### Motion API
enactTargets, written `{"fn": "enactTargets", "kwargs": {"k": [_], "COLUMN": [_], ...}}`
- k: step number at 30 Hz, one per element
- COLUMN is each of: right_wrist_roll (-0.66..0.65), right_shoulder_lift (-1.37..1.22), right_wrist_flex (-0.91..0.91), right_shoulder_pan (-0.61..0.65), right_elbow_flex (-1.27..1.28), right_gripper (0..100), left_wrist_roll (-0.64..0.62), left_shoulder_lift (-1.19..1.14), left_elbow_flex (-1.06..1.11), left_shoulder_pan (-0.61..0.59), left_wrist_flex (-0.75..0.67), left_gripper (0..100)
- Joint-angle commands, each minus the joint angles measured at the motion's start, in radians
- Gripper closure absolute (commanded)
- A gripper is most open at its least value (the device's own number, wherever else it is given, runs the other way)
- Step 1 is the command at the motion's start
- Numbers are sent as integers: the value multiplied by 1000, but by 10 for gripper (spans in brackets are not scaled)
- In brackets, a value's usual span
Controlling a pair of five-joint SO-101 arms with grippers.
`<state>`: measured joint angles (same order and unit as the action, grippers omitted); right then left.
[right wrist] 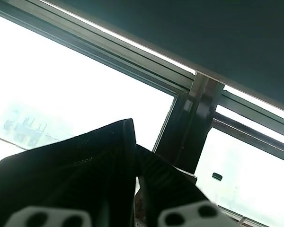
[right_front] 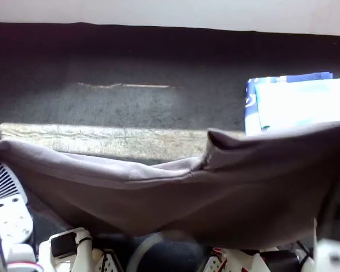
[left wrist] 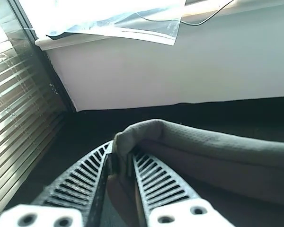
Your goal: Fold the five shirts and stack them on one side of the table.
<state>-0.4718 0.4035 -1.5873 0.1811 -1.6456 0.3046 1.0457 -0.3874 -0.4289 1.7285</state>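
Grey shirt (right_front: 215,192) hangs stretched above the worktop (right_front: 130,96), sagging mid-span. Left gripper (left wrist: 120,153): jaws pinched on a bunched corner. Right gripper (right wrist: 135,156): jaws narrow, dark cloth caught between them, apparently the other end. Folded stack (right_front: 297,102) lies toward the right arm's side. Judgement: keep both ends level and taut when lowering, so the cloth lands flat.
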Motion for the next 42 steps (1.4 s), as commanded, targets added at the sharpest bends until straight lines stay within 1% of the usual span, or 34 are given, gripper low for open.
{"fn": "enactTargets", "kwargs": {"k": [1,4,7,13,18,20,24,30,35,38,42], "right_wrist_roll": [2,2,2,2,2,2,0,0,0,0,0], "right_shoulder_lift": [-97,-183,-302,-579,-748,-808,-900,-1020,-1116,-1150,-1173], "right_wrist_flex": [-1,-1,-1,77,229,308,415,417,423,429,509], "right_shoulder_pan": [19,85,117,111,70,33,-13,-15,-15,-15,-13], "right_elbow_flex": [70,101,122,111,119,119,119,119,117,113,124], "right_gripper": [992,992,992,992,992,992,992,992,992,992,992], "left_wrist_roll": [14,14,14,14,14,14,14,14,14,14,14], "left_shoulder_lift": [-21,-53,-96,-228,-400,-478,-642,-878,-1003,-1059,-1150], "left_elbow_flex": [114,246,355,492,472,432,325,229,147,61,-67], "left_shoulder_pan": [5,4,4,7,12,12,12,25,53,61,62], "left_wrist_flex": [-112,-226,-351,-595,-732,-756,-752,-752,-752,-752,-752], "left_gripper": [991,991,991,991,991,991,991,991,991,991,991]}}
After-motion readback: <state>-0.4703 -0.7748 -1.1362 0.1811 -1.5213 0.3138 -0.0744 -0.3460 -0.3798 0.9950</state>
